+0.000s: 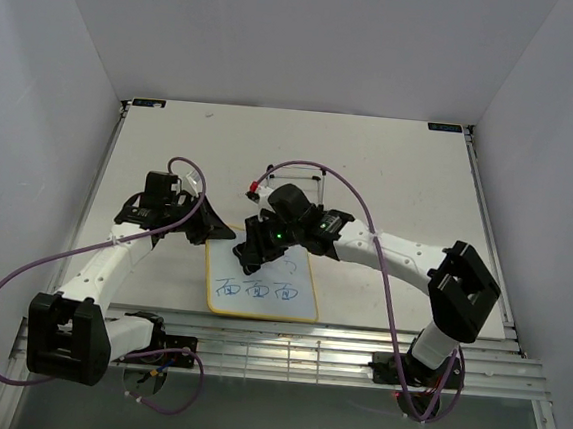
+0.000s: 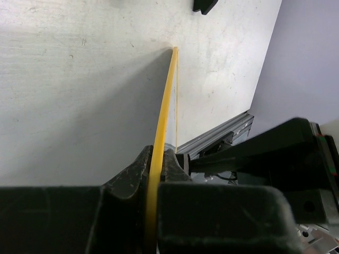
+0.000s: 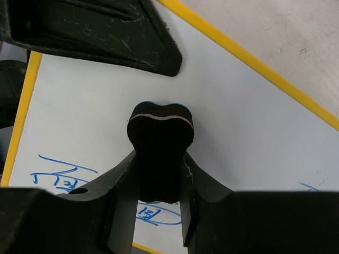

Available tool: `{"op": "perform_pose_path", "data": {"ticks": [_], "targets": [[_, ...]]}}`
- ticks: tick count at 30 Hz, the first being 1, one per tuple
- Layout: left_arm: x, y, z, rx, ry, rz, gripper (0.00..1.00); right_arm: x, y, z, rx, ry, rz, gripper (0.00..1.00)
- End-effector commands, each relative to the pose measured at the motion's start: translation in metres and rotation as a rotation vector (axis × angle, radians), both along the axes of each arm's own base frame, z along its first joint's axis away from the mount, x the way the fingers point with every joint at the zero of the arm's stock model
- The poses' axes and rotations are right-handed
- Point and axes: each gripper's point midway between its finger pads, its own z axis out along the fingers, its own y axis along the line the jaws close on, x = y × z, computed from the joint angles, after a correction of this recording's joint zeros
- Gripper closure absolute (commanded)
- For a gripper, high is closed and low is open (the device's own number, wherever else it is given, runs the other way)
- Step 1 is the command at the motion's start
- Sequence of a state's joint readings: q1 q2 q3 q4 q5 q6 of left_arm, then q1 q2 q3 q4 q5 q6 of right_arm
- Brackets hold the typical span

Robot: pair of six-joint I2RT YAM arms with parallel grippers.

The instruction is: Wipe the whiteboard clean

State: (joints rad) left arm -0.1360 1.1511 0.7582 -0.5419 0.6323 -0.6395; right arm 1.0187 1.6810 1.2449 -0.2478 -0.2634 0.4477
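The whiteboard [image 1: 281, 274] is held tilted up near the table's front, yellow-framed, with a row of blue marks [image 1: 257, 292] along its near edge. My left gripper [image 1: 213, 226] is shut on the board's far left corner; the left wrist view shows the yellow frame [image 2: 164, 106] edge-on, clamped between the jaws. My right gripper [image 1: 255, 252] is shut on the bone-shaped black eraser [image 3: 160, 138] and holds it over the board's upper part, above the blue marks [image 3: 63, 177]. I cannot tell whether the eraser touches the surface.
A thin grey wire easel stand [image 1: 304, 188] sits behind the board. The table's slotted metal front rail [image 1: 334, 354] runs just below the board. White walls close in on the left, right and back.
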Motion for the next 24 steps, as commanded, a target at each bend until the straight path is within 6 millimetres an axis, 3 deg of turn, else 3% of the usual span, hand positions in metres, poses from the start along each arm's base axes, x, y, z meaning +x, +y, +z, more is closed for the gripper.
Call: {"op": "perform_pose_path", "data": {"ticks": [1,4,5,11,15,24], "targets": [[0.028,0.053,-0.038,0.407,-0.166,0.069,1.0,0.019,-0.059,-0.085,-0.221,0.043,-0.127,0.85],[0.028,0.054,-0.038,0.408,-0.165,0.071,1.0,0.027,-0.092,-0.102,-0.252,0.065,-0.172,0.85],[0.028,0.053,-0.038,0.406,-0.167,0.07,1.0,0.023,-0.112,-0.119,-0.283,0.104,-0.189,0.85],[0.028,0.054,-0.038,0.408,-0.167,0.072,1.0,0.013,-0.158,-0.157,-0.325,0.156,-0.226,0.85],[0.028,0.053,-0.038,0.41,-0.166,0.07,1.0,0.012,-0.177,-0.167,-0.333,0.179,-0.261,0.86],[0.028,0.055,-0.038,0.416,-0.165,0.08,1.0,0.008,-0.192,-0.173,-0.34,0.181,-0.284,0.86]]}}
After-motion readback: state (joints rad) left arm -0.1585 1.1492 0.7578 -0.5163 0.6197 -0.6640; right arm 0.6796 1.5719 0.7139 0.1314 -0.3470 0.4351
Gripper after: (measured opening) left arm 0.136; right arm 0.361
